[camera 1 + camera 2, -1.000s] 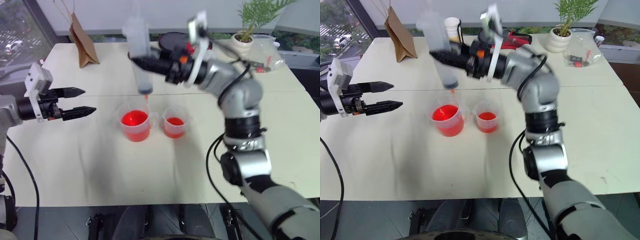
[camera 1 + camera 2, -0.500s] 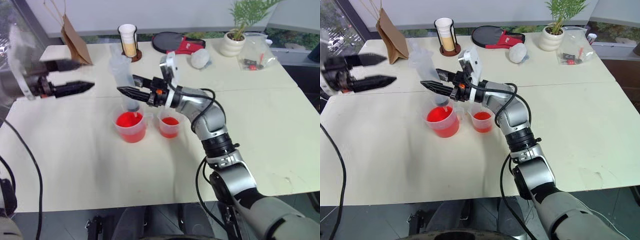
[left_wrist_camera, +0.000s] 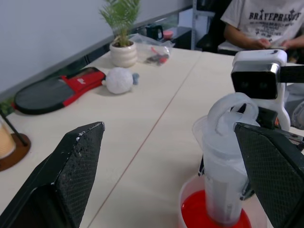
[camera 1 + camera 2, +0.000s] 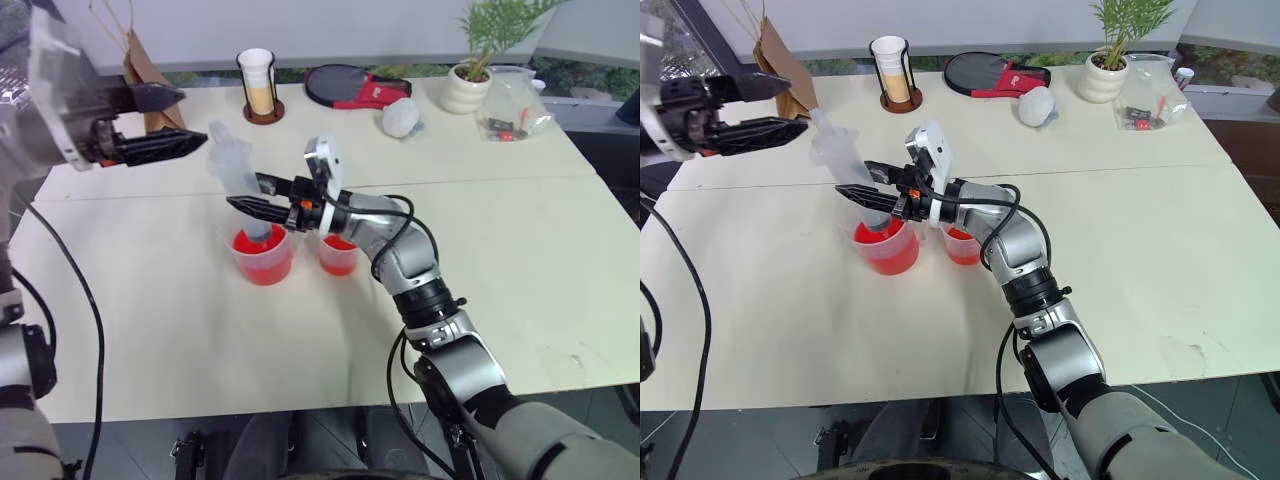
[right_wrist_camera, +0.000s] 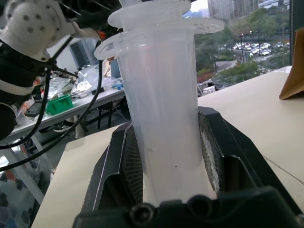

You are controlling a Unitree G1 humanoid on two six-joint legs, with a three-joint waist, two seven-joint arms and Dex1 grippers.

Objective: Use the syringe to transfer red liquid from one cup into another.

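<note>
Syringe [image 4: 243, 190]: clamped in right gripper [image 4: 250, 204], tip down in larger cup [image 4: 262, 256] of red liquid [image 3: 216, 219]. Left gripper [image 4: 178, 122]: spread wide, empty.

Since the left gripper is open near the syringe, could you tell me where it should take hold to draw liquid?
Judging by the pose, the plunger's ring top: it sticks up free above the syringe barrel, which the right gripper clamps. The left gripper could likely close in level from its own side.
</note>
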